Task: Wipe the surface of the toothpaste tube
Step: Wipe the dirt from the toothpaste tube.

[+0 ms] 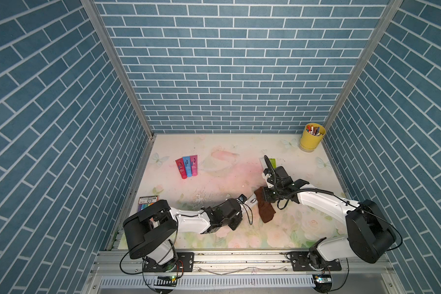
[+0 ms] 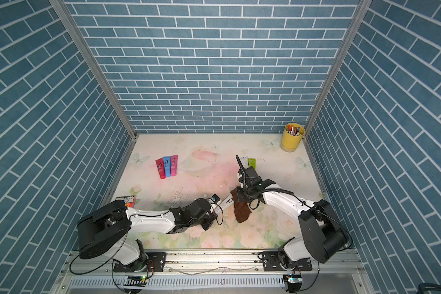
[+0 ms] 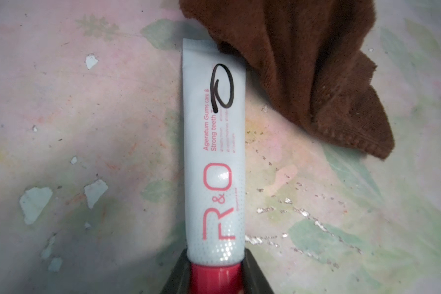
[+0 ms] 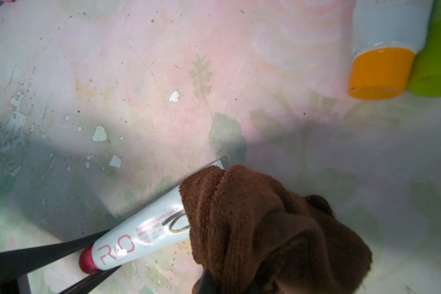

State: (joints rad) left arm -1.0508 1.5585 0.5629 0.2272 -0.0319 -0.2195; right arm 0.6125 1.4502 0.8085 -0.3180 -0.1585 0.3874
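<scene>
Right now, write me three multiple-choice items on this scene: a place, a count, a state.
1. Where does the brown cloth touch the toothpaste tube?
A. at its red cap
B. at its flat crimped end
C. nowhere
2. How many small coloured tubes lie side by side?
A. two
B. three
C. five
3. The left gripper is:
A. shut on the tube's cap
B. open over the table
C. holding the cloth
Key: B, the cloth overlaps the end far from the cap; B, red, blue and pink; A, its fingers press both sides of the red cap.
</scene>
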